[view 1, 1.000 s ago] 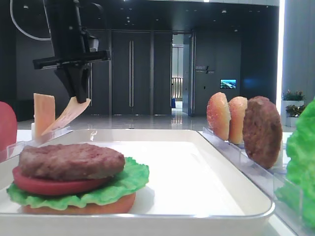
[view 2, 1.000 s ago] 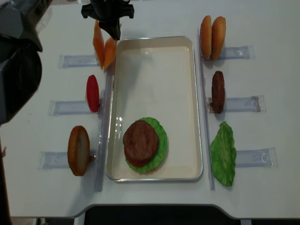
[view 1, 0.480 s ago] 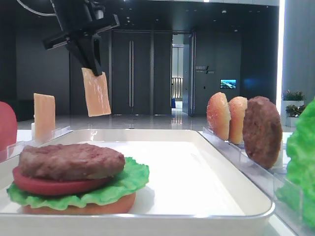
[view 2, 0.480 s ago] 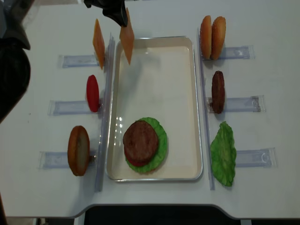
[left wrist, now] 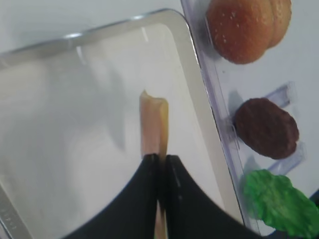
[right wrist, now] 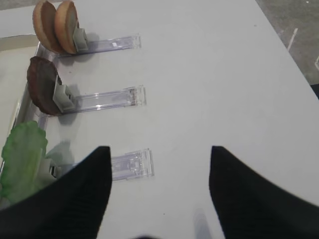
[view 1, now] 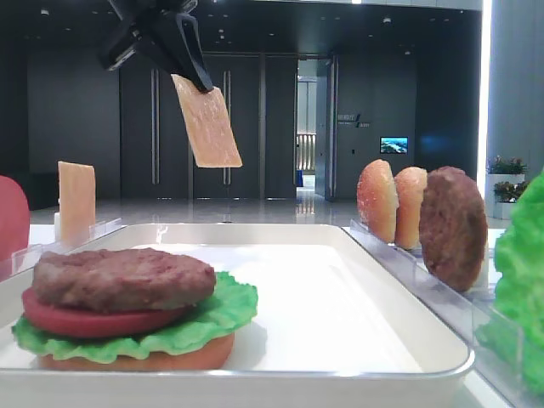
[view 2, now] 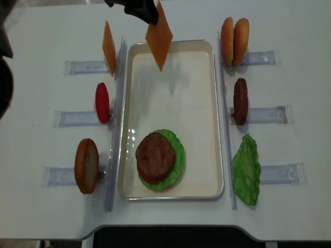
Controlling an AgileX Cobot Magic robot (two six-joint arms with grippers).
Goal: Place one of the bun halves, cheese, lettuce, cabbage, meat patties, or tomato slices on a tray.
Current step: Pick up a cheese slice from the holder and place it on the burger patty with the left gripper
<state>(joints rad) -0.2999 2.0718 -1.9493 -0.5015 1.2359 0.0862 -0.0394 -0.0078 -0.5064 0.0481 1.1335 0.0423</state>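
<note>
My left gripper [view 2: 149,14] is shut on a thin orange-tan cheese slice [view 2: 159,37] that hangs by its upper edge in the air over the far end of the white tray [view 2: 176,93]. The left wrist view shows the fingertips [left wrist: 152,162] pinching the cheese [left wrist: 152,124] edge-on above the tray [left wrist: 75,99]. Near the tray's front end lies a stack with a meat patty [view 2: 154,156] on top of tomato, lettuce and a bun base. A second cheese slice [view 2: 108,41] stands in the left rack. My right gripper [right wrist: 158,149] is open over bare table.
On the right racks stand two bun halves [view 2: 235,33], a patty [view 2: 240,101] and a lettuce leaf [view 2: 246,168]. On the left racks stand a tomato slice [view 2: 102,102] and a bun half [view 2: 86,165]. Clear plastic rails run along both long sides of the tray.
The left gripper has lifted the cheese slice off the left rack and carried it up and to the right, over the tray's far end. Nothing else moved.
</note>
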